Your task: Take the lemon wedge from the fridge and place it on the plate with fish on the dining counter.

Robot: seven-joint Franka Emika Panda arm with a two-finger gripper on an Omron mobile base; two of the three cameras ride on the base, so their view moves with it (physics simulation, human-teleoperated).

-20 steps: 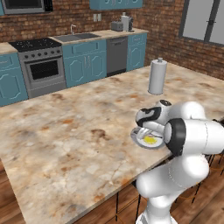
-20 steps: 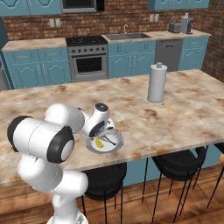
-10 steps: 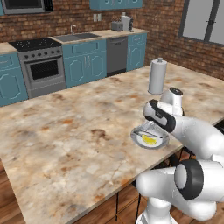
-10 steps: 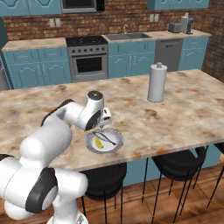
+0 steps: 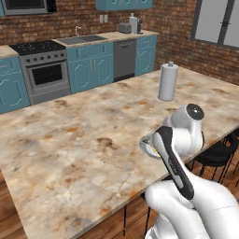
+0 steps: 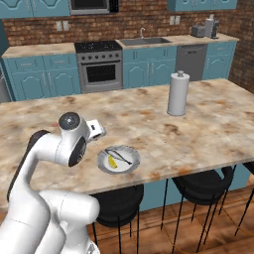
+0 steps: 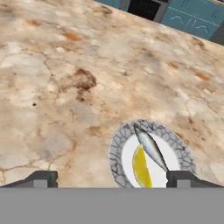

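We see the gripper wide open, nothing between its tips, hanging above the counter w/ the plate just ahead of it. In the hand view one tip sits over bare stone off the plate's side, the other overlaps the plate's rim on the opposite side. The lemon lies on the plate's white centre, a yellow crescent touching or just beside the fish, which runs diagonally across the plate w/ its tail toward the patterned grey rim.

From the right base view we get the same: plate near the counter front edge, lemon on the side nearer the arm, fish beside it. The hand is up off the plate, toward the arm's side; we can't tell the jaw gap from here. Left base view: the arm hides most of the plate, only a sliver of rim shows.

A paper towel roll stands upright further back on the counter, well apart from the plate. Black stools sit under the front edge. Behind: stove, sink, teal cabinets, brick wall.
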